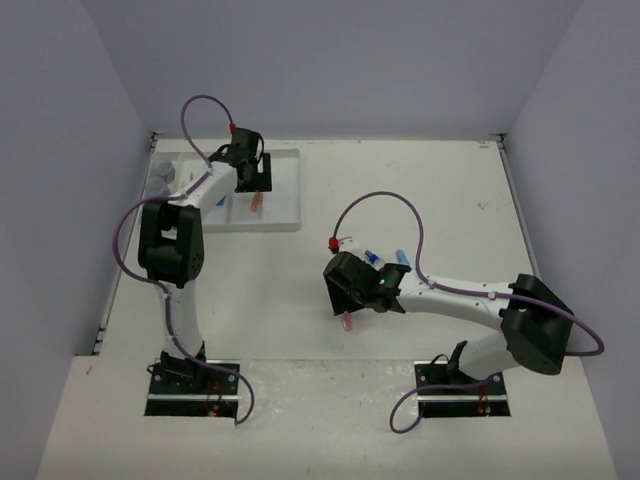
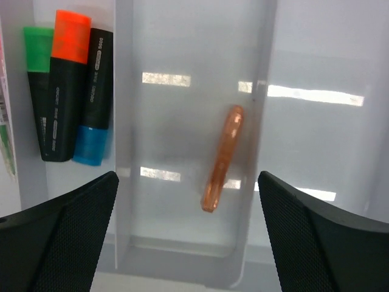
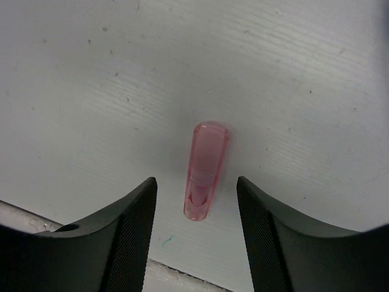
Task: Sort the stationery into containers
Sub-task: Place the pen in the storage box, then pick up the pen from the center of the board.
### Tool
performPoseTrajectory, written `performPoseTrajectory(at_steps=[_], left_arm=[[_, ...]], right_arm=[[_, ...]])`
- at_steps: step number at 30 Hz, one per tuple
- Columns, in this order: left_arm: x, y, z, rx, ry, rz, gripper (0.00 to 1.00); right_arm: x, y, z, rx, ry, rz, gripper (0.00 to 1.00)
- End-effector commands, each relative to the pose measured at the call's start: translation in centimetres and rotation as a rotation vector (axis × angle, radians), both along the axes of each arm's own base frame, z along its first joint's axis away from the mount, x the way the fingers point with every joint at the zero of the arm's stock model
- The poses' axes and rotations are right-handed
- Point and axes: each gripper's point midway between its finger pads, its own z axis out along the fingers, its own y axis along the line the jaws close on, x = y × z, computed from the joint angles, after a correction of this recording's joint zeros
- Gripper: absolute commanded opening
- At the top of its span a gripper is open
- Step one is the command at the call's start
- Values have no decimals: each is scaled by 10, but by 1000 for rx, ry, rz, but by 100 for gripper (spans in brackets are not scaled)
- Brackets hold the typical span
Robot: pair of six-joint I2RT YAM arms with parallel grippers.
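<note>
right end effector (image 3: 196, 185) gapes over pink eraser (image 3: 205, 170) on speckled white table (image 3: 304, 73).

The plastic tray (image 2: 182, 48) is glossy, the pink eraser (image 3: 205, 173) translucent, the table (image 3: 304, 73) matt.

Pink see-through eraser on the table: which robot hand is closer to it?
Right. The right gripper hangs just above the pink translucent eraser, jaws open on either side. The left gripper is far away, open over the white plastic tray.
</note>
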Motion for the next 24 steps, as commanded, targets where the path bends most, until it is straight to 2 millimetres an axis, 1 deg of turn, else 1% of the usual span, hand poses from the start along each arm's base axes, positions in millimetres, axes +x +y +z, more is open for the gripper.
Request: performPoseTrajectory(at_steps=[1,2,4,6,8,10,11,13,15,16,17,18,19,20,22,24], left_arm=[[-14,-43,120,-136,-258,-79,100],[-22,-54,135,-162,-298,-101,100],[-47,-69,163,-204,-377,-143,100],[-73,-73,180,-238,-430,-165,100],[-95,-84,192,-279,-474,-210,100],[-110,-86,195,-299,-485,-235,100],[-124,-90,195,-317,-487,-258,100],[-138,-97,193,-351,-488,-295,100],[-162,-105,183,-416,-473,-341,100],[-162,-107,187,-430,-493,-348,100],[-179,-120,184,-533,-507,-413,100],[-192,-128,180,-600,-509,-454,100],[-201,-134,176,-653,-507,-484,100],[-215,-144,172,-734,-508,-534,100],[-242,-158,161,-870,-461,-610,100],[-264,-168,163,-1025,-431,-643,100]], right_arm=[[-8,5,-3,-57,2,-31,56],[-12,8,-8,-63,15,-19,55],[-18,11,-20,-72,48,-11,53],[-22,9,-32,-101,71,-24,51],[-22,3,-42,-133,77,-48,48],[-24,-2,-49,-154,81,-62,46],[-26,-4,-55,-163,92,-66,43],[-28,-4,-62,-162,105,-62,33],[-33,-2,-73,-164,135,-55,11],[-33,-2,-73,-164,135,-55,11],[-33,-1,-73,-164,134,-56,3],[-31,0,-71,-160,125,-59,0],[-29,1,-65,-152,109,-62,0],[-25,3,-51,-121,73,-62,0],[-15,9,-14,-19,-21,-53,0],[-4,12,17,82,-138,-21,0]])
